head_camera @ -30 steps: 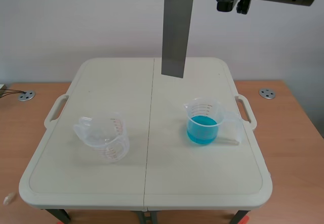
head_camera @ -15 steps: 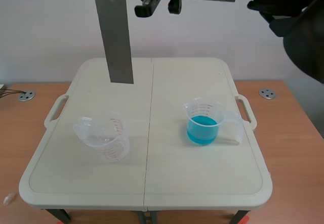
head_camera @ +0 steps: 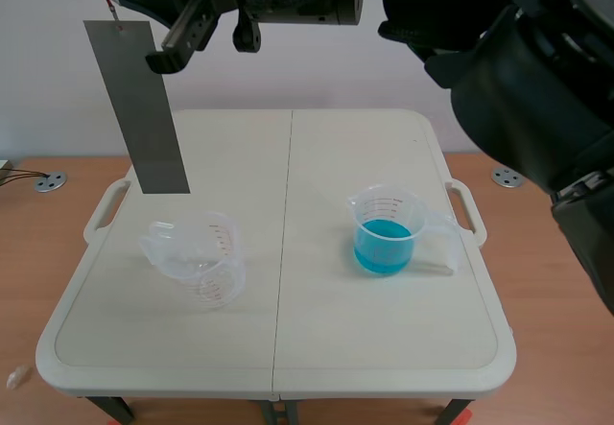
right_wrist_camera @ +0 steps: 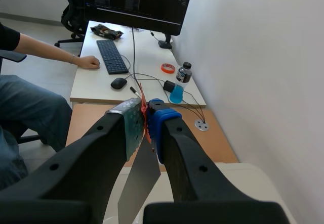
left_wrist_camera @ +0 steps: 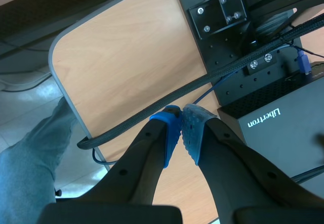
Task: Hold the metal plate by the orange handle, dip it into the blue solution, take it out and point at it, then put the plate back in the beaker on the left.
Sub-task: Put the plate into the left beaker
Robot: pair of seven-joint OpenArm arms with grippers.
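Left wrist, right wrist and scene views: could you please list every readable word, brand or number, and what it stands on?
"Ubertron": white letters on the black box.
Red scale marks on the empty beaker: too small to read.
Scale marks on the beaker of blue solution: too small to read.
Label on the bottle: too small to read.

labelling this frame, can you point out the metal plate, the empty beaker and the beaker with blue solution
metal plate [head_camera: 141, 108], scene view, middle of its grey face
empty beaker [head_camera: 206, 273], scene view, clear side wall
blue solution beaker [head_camera: 384, 206], scene view, wall above the liquid
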